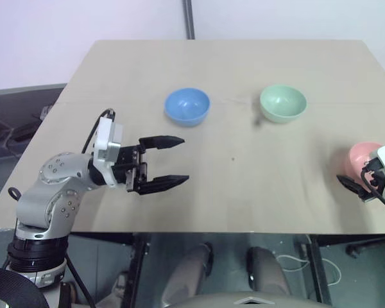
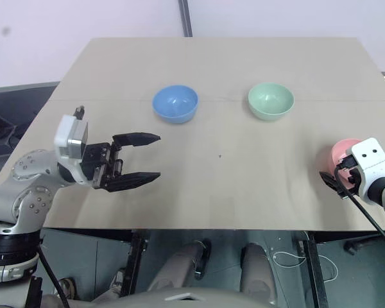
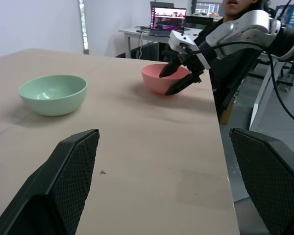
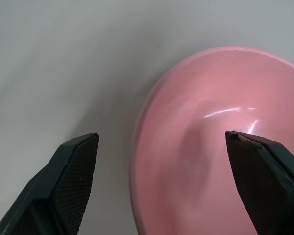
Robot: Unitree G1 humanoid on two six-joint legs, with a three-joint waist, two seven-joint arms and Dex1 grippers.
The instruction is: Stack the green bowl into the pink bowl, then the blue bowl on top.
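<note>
- The left gripper [image 1: 169, 160] hangs over the near left part of the table [image 1: 244, 186], closest to the head camera; its two black fingers are spread wide with nothing between them, pointing across the table toward the robot's right.
- The right gripper [image 2: 333, 181] is at the table's near right edge, partly cut off by the frame in the left eye view. Its white wrist housing covers much of the bowl beneath it.
- The pink bowl [image 2: 341, 154] sits at that right edge, upright. From the head views only its far portion shows, the rest hidden behind the right gripper.
- In the right wrist view the pink bowl [image 4: 220, 147] lies close below, its rim running between the two fingers [image 4: 73, 176], one over the bare table, the other over the bowl's hollow. The fingers are released and wide; whether a tip touches the rim cannot be told.
- In the left wrist view the right gripper [image 3: 179, 78] straddles the pink bowl's [image 3: 159, 78] near rim, jaws apart.
- The green bowl [image 1: 283, 103] stands upright on the far right-centre of the table, well apart from both grippers.
- The blue bowl [image 1: 187, 106] stands upright left of the green one, apart from it, beyond the left gripper and not touched.
- A person is seated behind the table's right side in the left wrist view, mostly blocked by the robot's arm.
</note>
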